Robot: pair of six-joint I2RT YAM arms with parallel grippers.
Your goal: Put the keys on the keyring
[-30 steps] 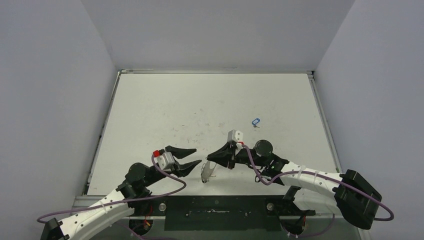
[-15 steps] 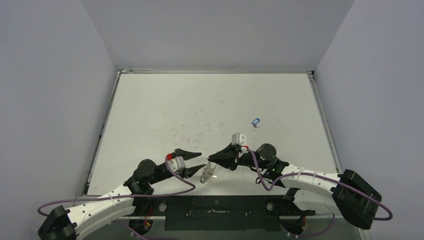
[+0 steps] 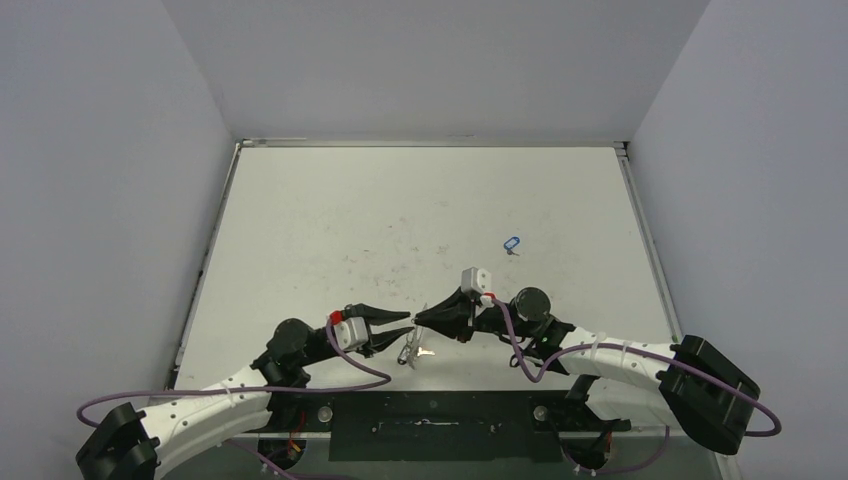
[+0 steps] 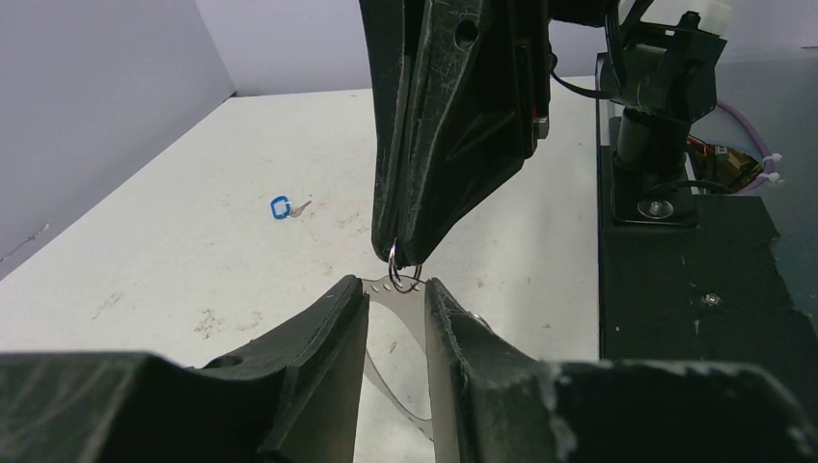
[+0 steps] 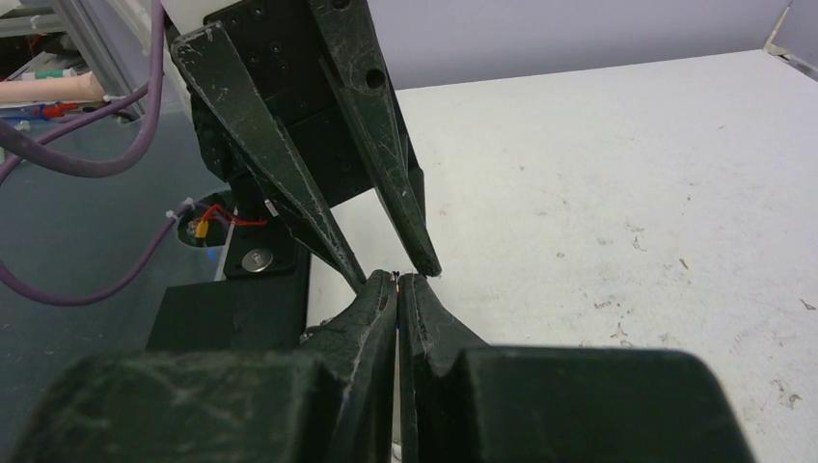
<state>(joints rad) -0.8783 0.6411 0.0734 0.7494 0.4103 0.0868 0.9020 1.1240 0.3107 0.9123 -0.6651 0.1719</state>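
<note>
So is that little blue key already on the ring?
No, the blue key lies alone on the table, well away from the keyring.

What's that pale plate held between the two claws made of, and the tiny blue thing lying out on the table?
The keyring looks like thin opaque metal, pale grey: the table shows through its large cut-out. Its small wire loop glints like metal. The blue key seems to have a plastic head on a metal shank, though it is too small to be sure.
</note>
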